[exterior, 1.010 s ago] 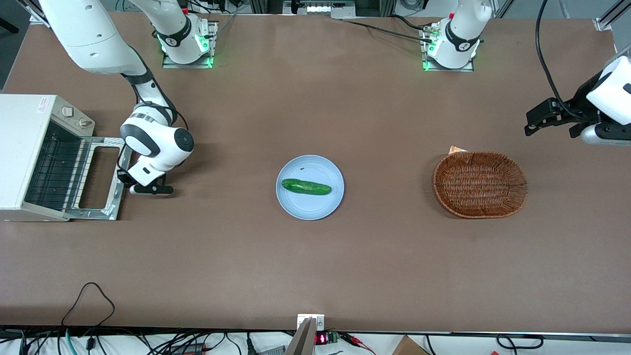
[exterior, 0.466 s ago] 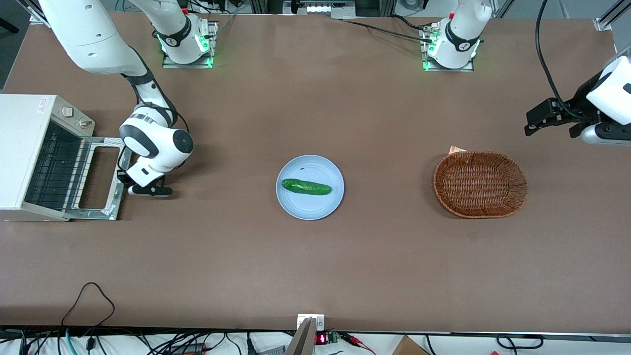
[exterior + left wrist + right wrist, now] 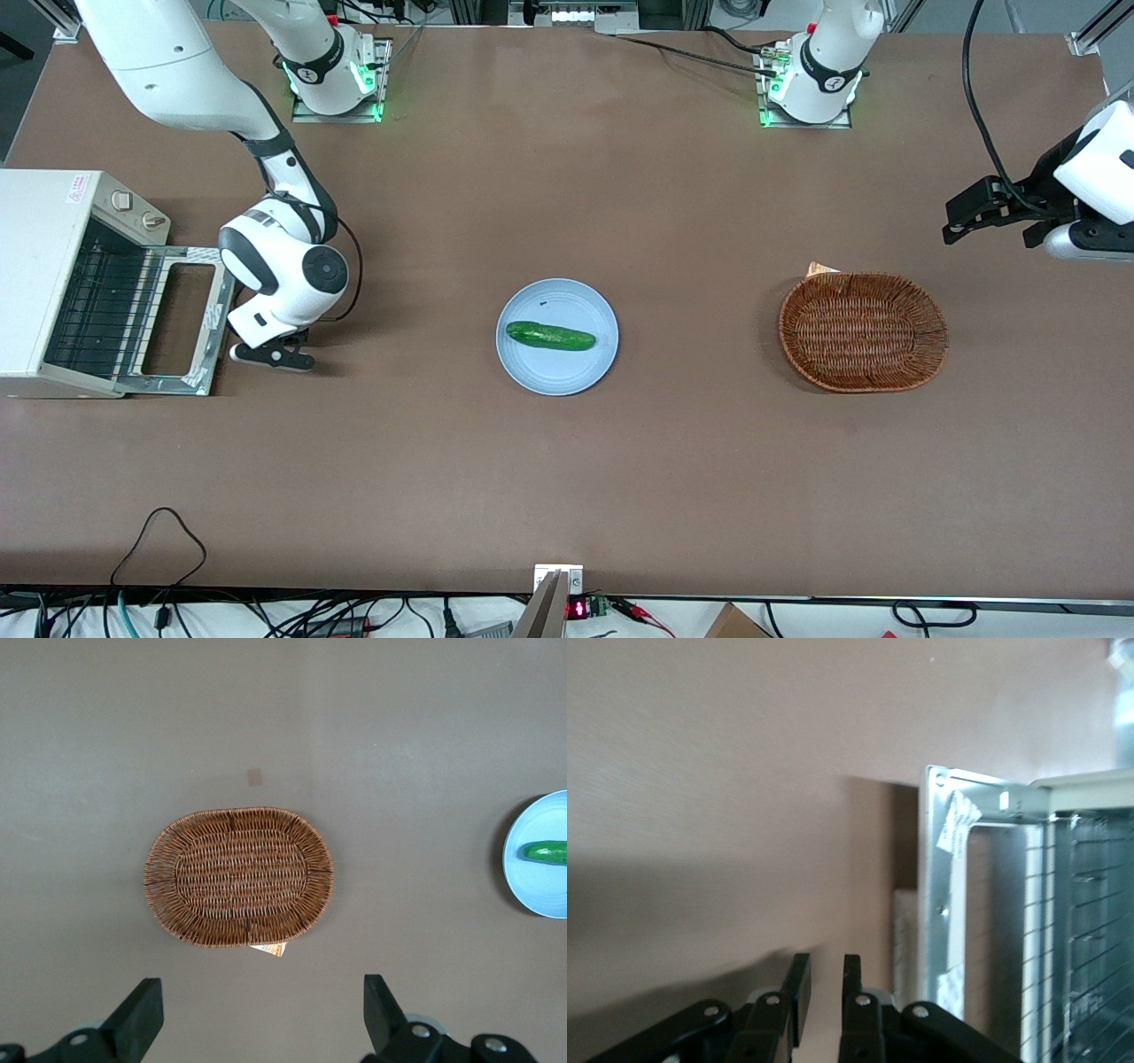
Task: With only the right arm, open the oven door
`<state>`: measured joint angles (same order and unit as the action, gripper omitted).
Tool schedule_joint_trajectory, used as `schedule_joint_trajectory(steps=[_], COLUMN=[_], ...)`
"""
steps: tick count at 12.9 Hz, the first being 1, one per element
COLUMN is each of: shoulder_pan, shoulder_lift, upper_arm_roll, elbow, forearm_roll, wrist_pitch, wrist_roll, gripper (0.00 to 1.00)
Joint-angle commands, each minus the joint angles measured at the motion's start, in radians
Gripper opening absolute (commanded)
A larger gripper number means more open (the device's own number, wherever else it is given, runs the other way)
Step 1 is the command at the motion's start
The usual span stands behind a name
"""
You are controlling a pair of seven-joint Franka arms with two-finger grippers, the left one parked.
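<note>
The oven door (image 3: 215, 310) lies folded down flat on the table in front of the white toaster oven (image 3: 44, 275). Its silver inner face is up and the wire rack inside the oven shows. My right arm (image 3: 283, 275) hangs over the table just beside the door's outer edge. Its black gripper (image 3: 266, 356) is low, apart from the door and holding nothing. In the right wrist view the gripper (image 3: 826, 970) shows its two fingers close together with only a narrow gap. They are next to the door's metal frame (image 3: 943, 904) and pale handle (image 3: 902, 930).
A light blue plate (image 3: 567, 372) with a cucumber (image 3: 550, 336) sits mid-table. A wicker basket (image 3: 862, 330) lies toward the parked arm's end. The oven's knobs (image 3: 142, 211) are on the part of its front farther from the front camera.
My right gripper has slid a little away from the door's edge and nearer to the front camera, and the wrist has turned. The door stays flat and open.
</note>
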<state>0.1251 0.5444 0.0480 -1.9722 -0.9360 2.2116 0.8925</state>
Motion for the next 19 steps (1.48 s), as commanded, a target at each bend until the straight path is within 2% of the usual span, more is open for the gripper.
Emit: schedule_joint_trajectory(steps=[1,3,6,7,11,13,14,15,19], shoulder_pan=[-0.010,-0.021,-0.033,-0.056,-0.159,-0.186,-0.191,-0.194,-0.222], shoulder_lift=[-0.096,-0.112,-0.112,-0.113,-0.144,-0.190,-0.211,-0.234,-0.355], upper_arm_roll=[0.006,0.003,0.001,0.001,0.000,0.000,0.000,0.000,0.001], elbow=[0.050,0.166,0.361,0.421,0.605,0.610,0.610,0.605,0.531], forearm_roll=[0.274,0.458,0.658,0.728,0.945,1.000,1.006,1.007,1.008], wrist_pitch=[-0.048,-0.194,-0.415,-0.482,-0.688,-0.699,-0.702,-0.714,-0.704], wrist_roll=[-0.250,-0.454,-0.711,-0.765,-0.845,-0.843,-0.843,-0.845,-0.868], gripper=[0.21,0.24,0.58,0.65,0.67,0.70,0.88,0.99,0.99])
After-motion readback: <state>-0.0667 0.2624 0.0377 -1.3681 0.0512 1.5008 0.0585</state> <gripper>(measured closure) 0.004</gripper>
